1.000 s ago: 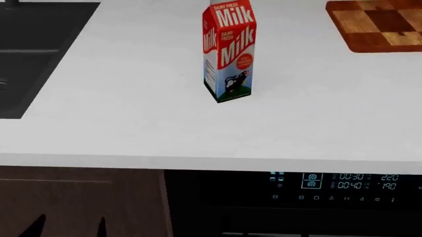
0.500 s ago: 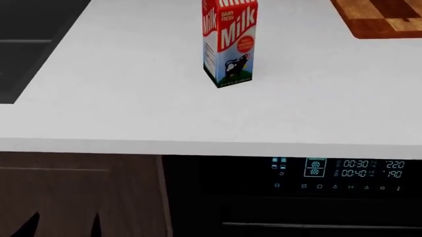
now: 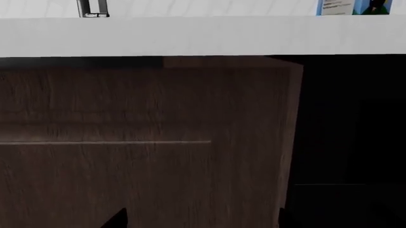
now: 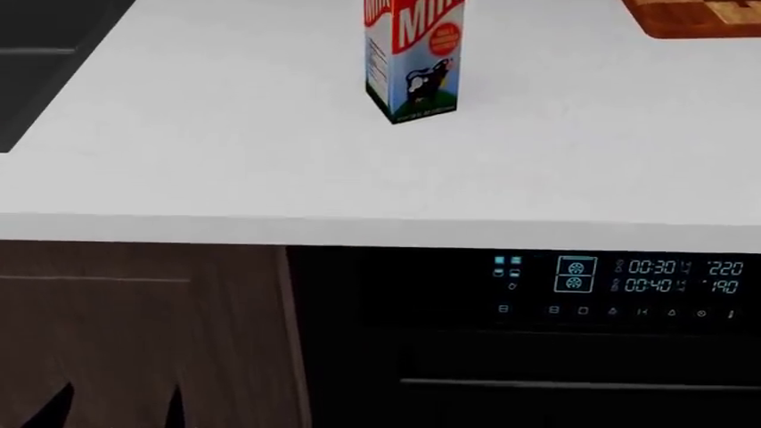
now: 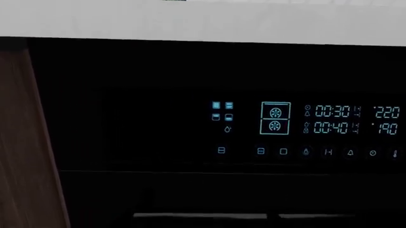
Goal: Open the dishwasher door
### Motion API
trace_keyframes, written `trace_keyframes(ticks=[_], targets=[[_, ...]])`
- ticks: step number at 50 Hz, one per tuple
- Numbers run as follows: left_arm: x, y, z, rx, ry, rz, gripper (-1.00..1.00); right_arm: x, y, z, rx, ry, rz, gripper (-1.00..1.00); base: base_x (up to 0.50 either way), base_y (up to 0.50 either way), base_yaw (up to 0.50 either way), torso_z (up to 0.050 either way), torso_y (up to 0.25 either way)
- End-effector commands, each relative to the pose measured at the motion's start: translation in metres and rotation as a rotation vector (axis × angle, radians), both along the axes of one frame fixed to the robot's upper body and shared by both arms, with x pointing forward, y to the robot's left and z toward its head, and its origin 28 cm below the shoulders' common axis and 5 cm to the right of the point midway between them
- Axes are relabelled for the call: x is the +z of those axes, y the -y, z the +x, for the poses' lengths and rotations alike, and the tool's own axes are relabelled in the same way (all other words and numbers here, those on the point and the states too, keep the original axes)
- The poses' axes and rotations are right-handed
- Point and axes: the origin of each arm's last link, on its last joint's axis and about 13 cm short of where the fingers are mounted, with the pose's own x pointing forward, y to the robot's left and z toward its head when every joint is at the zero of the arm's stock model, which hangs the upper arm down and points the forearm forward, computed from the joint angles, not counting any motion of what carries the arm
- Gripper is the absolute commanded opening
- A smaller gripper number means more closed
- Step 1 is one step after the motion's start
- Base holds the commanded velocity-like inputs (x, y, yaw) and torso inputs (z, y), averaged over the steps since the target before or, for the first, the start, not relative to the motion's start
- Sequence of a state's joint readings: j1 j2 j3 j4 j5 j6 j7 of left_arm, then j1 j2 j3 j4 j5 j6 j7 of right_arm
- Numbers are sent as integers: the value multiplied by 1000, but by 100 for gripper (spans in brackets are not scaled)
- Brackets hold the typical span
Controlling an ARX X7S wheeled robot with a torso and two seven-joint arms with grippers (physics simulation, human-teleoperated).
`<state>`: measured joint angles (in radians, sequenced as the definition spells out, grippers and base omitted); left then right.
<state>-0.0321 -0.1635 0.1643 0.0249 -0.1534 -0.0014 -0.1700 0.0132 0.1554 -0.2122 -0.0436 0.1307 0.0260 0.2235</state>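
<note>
While the door (image 4: pixel 535 374) sits shut under the tabletop (image 4: pixel 238 160), its handle (image 4: pixel 571 385) untouched, the left fingers (image 4: pixel 176 406) spread wide facing the cabinet (image 4: pixel 143 339); the right fingers are unseen. Risk: grabbing that wrong panel.
</note>
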Motion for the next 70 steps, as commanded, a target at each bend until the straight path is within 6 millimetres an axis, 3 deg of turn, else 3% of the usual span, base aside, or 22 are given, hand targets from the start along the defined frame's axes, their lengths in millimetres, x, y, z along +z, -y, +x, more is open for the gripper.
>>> trace_keyframes(ticks=[1, 70], targets=[[-1, -1, 0, 2, -3, -1, 100, -1, -1, 0, 1, -5, 0, 100, 0, 0, 0, -50, 0], [-4, -2, 3, 2, 1, 1, 100, -4, -2, 3, -3, -8, 5, 100, 0, 0, 0, -47, 0]])
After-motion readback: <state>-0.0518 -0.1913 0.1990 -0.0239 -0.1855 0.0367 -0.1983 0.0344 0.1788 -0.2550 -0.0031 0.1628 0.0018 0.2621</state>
